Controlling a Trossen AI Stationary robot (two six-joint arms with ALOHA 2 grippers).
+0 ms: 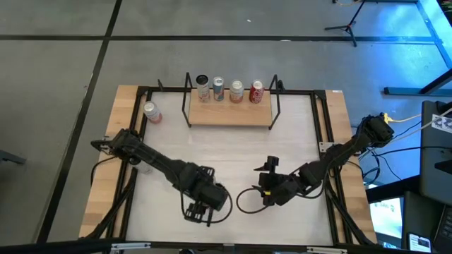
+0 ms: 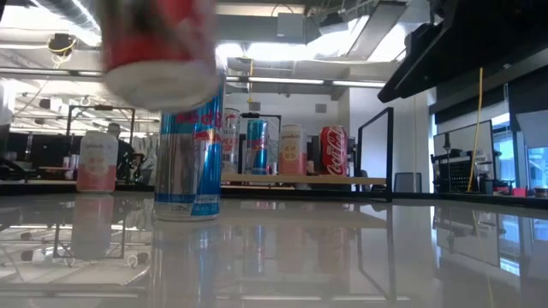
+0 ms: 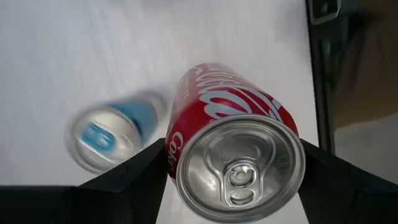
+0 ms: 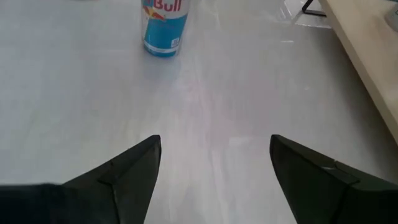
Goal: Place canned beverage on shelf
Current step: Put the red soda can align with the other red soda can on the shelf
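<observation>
My left gripper (image 1: 200, 207) is shut on a red Coca-Cola can (image 3: 233, 134) and holds it above the white table, near the front. The can shows blurred at the top of the low view (image 2: 158, 47). Below it a blue-and-silver Red Bull can (image 2: 188, 145) stands upright on the table; the left arm hides it in the high view. My right gripper (image 4: 214, 155) stands open to the right of it, over bare table, aimed toward that can (image 4: 165, 25). The shelf (image 1: 229, 116), a light-wood board with black rod ends, sits at the far side and carries several upright cans. My left gripper pinches the red can between its two fingers (image 3: 134, 171), on opposite sides of the can's wall just below the top rim (image 3: 174, 146). The fingers come from above, pointing down. The can hangs top up, slightly tilted, clear of the table.
A pink can (image 1: 152, 111) stands on the white table top near its left edge, left of the shelf. A black frame rail (image 1: 321, 127) runs around the white top. Bare white table lies between the grippers and the shelf (image 2: 300, 180).
</observation>
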